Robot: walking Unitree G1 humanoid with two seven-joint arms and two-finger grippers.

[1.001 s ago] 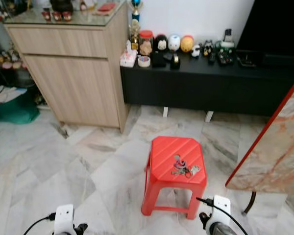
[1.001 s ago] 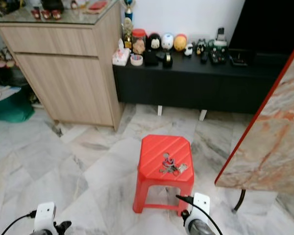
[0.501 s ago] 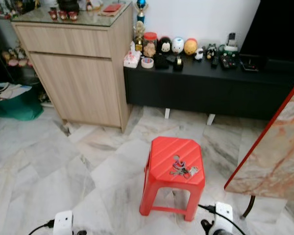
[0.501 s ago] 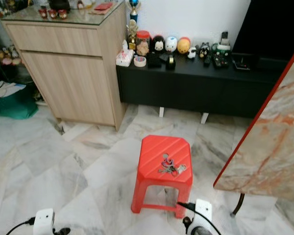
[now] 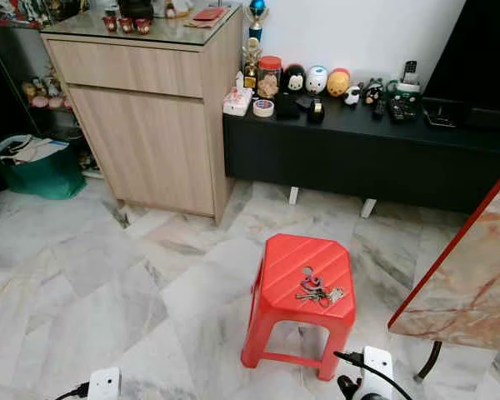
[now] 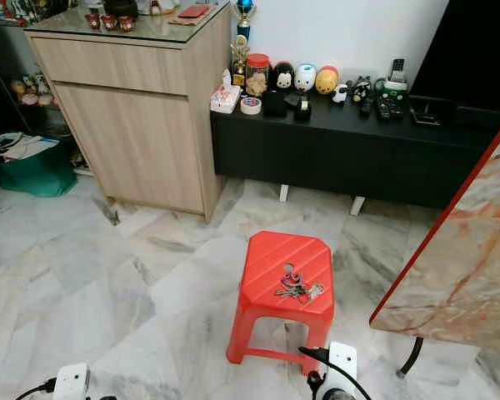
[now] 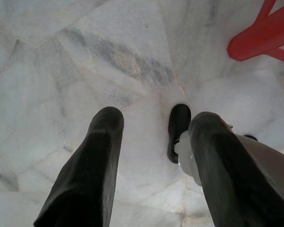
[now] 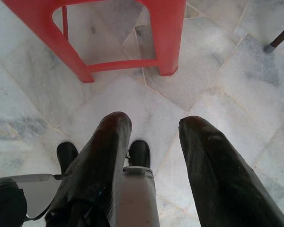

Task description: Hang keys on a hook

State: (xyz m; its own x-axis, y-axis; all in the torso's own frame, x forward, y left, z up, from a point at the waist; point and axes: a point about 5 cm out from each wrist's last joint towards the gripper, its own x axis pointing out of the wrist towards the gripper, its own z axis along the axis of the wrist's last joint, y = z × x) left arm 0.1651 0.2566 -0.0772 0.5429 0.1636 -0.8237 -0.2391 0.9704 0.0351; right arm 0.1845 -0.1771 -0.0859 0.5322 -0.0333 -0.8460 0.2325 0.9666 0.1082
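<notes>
- The left gripper hangs low over the grey-veined white marble floor, its two black fingers spread wide, holding nothing.
- The right gripper hangs the same way, fingers wide apart and empty, just short of the legs of the red plastic stool.
- The bunch of metal keys on a ring lies on the stool's seat, toward its 3 o'clock edge, well apart from both grippers.
- At 12 o'clock beyond the stool runs a low black cabinet with small figurines; at 10 o'clock stands a light wooden cupboard.
- A marble-patterned slab with a red edge is cut off at 3 o'clock.
- The individual keys are too small to make out.
</notes>
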